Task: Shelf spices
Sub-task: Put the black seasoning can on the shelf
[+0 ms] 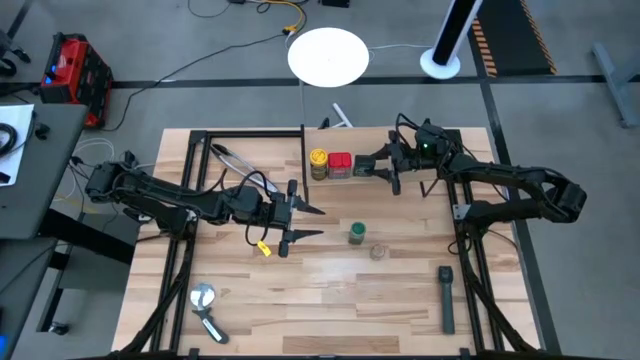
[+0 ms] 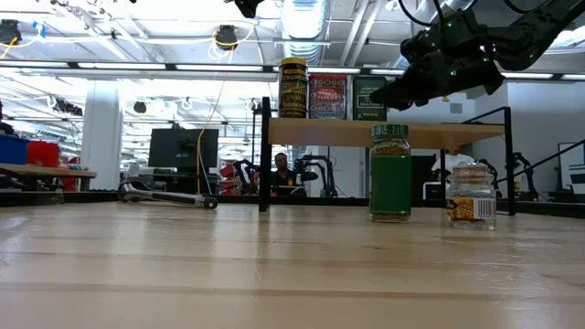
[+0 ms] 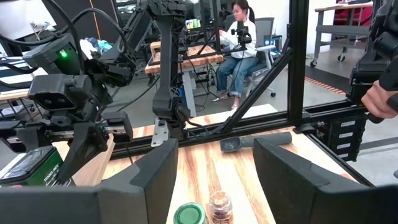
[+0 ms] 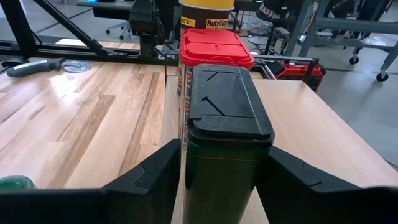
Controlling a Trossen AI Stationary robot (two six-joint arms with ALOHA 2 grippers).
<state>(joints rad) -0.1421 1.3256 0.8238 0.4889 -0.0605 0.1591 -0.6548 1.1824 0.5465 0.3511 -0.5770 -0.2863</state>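
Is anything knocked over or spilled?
No, nothing stands out. The yellow jar, red tin and dark tin stand upright in a row on the shelf. The green-lidded jar and small clear jar stand upright on the table, waiting.

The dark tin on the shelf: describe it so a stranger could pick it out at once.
Start at the light-wood shelf at the table's far edge, where three containers stand in a row. The dark tin is the end one, between the open fingers of the right gripper. Its neighbours are a red-lidded tin and a yellow jar; it alone has a black lid and dark green body.
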